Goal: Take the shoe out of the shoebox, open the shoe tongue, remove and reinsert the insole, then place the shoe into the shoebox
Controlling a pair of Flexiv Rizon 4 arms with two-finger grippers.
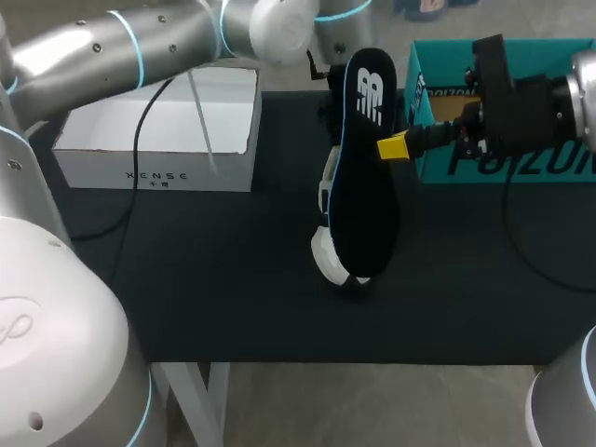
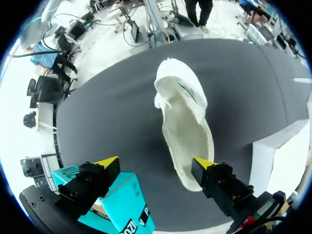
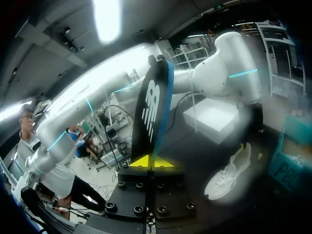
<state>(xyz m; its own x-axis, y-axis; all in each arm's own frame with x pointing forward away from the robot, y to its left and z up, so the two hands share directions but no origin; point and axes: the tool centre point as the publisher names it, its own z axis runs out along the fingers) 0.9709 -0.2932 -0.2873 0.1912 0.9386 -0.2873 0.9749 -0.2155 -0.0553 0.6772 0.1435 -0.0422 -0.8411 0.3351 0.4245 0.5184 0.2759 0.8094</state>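
Right gripper (image 1: pixel 396 147) pinched tight on the black insole (image 1: pixel 365 186), frame centre, above the white sneaker (image 1: pixel 326 253) on the table. Left gripper (image 2: pixel 155 162) spread wide, empty, over sneaker. Reinsertion likely needs the insole's end fed into the opening first, with the sneaker steadied.

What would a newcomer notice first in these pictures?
The long black insole with a blue edge, held up above the dark table by the right gripper. Below it lies the white sneaker, with the open left gripper near it. The teal cardboard shoebox stands at the table's right.
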